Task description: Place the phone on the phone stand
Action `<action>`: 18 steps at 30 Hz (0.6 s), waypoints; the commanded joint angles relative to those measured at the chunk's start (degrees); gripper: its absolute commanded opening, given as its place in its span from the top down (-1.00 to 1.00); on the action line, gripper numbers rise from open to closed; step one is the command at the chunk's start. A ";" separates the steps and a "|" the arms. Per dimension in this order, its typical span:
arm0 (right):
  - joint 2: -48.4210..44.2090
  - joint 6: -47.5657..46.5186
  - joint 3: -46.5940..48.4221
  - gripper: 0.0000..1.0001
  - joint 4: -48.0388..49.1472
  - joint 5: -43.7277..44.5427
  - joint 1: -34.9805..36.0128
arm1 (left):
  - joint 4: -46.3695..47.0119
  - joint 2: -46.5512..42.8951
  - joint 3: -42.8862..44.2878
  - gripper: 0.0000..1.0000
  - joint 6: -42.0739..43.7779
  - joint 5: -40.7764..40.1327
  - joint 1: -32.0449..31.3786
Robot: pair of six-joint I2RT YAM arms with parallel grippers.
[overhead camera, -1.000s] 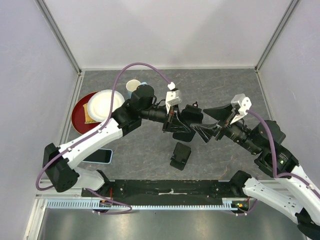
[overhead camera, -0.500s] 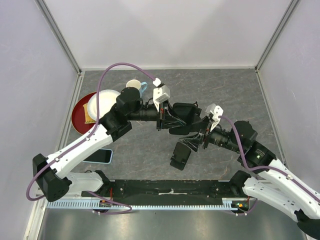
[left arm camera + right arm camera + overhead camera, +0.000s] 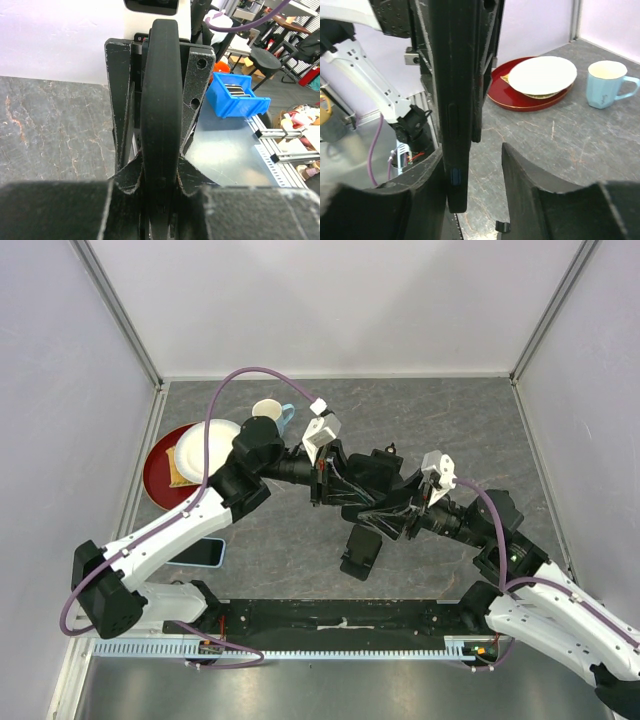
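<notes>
A black phone is held on edge in the air over the middle of the table, with my left gripper shut on it. From above, the phone sits between the two arms. My right gripper straddles the phone's other end. Its left finger lies against the phone's side, while a gap separates the right finger from it. The black phone stand rests on the table just below and in front of both grippers, with nothing on it.
At back left, a white plate sits on a red plate, with a pale blue cup behind it. A light-blue flat slab lies by the left arm's base. The frame rail runs along the near edge.
My right arm has swung left and brought its jaws around the phone, and they have narrowed. The left arm, still gripping the phone, has shifted slightly.
</notes>
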 commanded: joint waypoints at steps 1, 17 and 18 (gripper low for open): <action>1.06 2.68 -0.75 0.01 7.66 -4.15 0.16 | 7.32 -0.51 0.33 0.95 -3.31 3.39 0.08; 1.94 2.77 -0.57 1.00 6.00 -3.63 0.07 | -3.22 -2.26 3.14 -0.16 4.68 -1.17 0.25; 1.59 2.60 -0.57 1.00 5.65 -3.45 0.07 | -4.01 -2.53 3.31 -0.21 5.13 -1.62 0.25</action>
